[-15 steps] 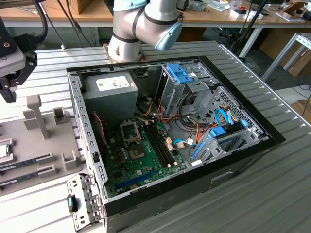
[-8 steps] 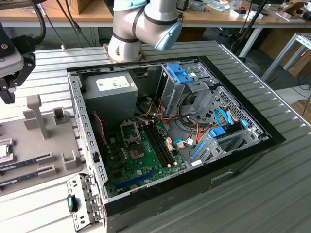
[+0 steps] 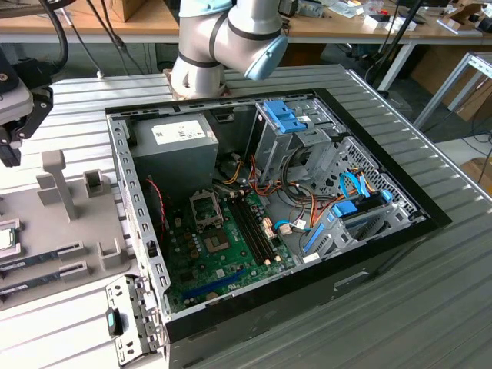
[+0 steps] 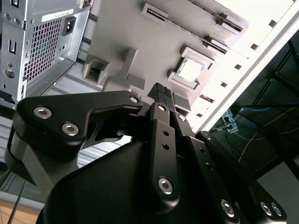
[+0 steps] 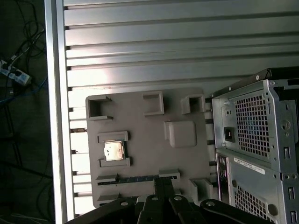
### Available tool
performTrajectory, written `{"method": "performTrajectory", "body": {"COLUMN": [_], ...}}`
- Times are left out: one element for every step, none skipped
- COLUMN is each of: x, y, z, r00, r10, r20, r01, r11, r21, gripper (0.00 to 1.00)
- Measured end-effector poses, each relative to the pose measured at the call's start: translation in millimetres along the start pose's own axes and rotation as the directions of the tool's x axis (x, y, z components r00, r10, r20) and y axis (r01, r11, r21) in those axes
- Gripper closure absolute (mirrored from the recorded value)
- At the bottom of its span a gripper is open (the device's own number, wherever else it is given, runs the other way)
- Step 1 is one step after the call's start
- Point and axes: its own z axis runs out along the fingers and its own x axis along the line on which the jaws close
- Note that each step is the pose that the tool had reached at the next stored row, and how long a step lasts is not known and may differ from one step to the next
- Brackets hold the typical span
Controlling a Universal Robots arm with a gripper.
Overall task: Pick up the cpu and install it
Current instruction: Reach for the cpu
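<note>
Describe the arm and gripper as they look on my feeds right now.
The arm is built of rounded silver-grey joint housings, one closed by a light blue cap. In the second wrist view the gripper is matte black: flat linkage bars on a bulky rounded body, silver hex-socket screws at the pivots, and ribbed black pads at the tips.

Count on counter (image 3: 430,307):
- computer case (image 3: 369,257) ×1, lid off
- inside the case: motherboard (image 3: 207,261) ×1, power-supply box (image 3: 173,150) ×1
- grey fixture tray (image 5: 140,119) ×1, by the counter's edge on the exterior view's left
- on the tray: cpu (image 5: 113,150) ×1, memory sticks (image 3: 34,256) ×2
- robot arm (image 3: 231,38) ×1, with end effector (image 4: 161,89) ×1
</note>
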Motion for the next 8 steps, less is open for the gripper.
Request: {"method": "performTrajectory", "body": {"x": [0.3,0.6,0.9,1.2,1.4,1.7,1.8,2.3], "y": [0.0,-0.1,-0.1,-0.1,-0.2,-0.2,-0.2,-0.3], "z": [0.4,1.0,1.4,1.9,2.2,2.7,3.1,4.1], "r00": [1.0000,1.0000,1.0000,1.0000,1.0000,1.0000,1.0000,1.0000], "r10": [0.000,0.000,0.000,0.000,0.000,0.000,0.000,0.000], "r20": [-0.0001,0.0000,0.0001,0.0000,0.0001,0.0002,0.0002,0.0001], "r01": [0.000,0.000,0.000,0.000,0.000,0.000,0.000,0.000], "r11": [1.0000,1.0000,1.0000,1.0000,1.0000,1.0000,1.0000,1.0000], "r21": [0.0001,0.0000,-0.0001,0.0000,0.0000,-0.0001,-0.0001,-0.0001], "gripper": [0.89,0.89,0.89,0.89,0.89,0.89,0.89,0.89]}}
